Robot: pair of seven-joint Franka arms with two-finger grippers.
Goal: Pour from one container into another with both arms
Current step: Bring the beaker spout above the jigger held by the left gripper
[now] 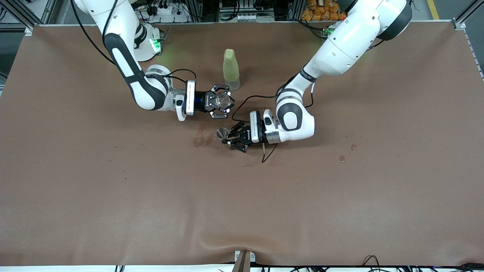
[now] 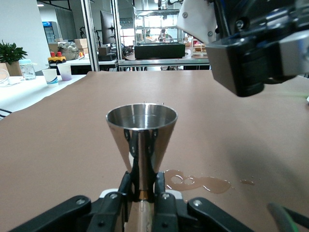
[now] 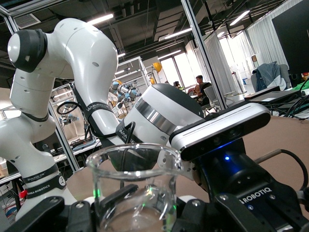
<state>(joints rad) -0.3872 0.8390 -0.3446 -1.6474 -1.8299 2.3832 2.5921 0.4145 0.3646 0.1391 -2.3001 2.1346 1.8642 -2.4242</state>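
1. The right end effector is closed around a clear glass beaker, holding it tilted above the brown worktop, near the middle.
2. The left end effector grips a steel measuring cup by its narrow waist; in the left wrist view the fingers pinch the stem of the cup and its mouth faces up.
3. Here is the relation that matters: in the front view the beaker sits just beside the steel cup, slightly farther from the front camera, the two mouths close but apart. Neither is above the other's rim as far as I can tell.
4. The steel cup stands with its long axis vertical; the beaker is tilted. Which one pours is not clear; my guess is the beaker, since it looks to ride a little higher.
5. In the right wrist view the beaker is transparent with a rolled lip; I can't tell whether it holds liquid. The steel cup is a shiny cone, its inside visible in the left wrist view.
6. A wet patch lies on the worktop just beside the steel cup, toward the right arm's end, so spilling is a live risk.
7. A pale green bottle stands untouched, farther from the front camera than both end effectors.
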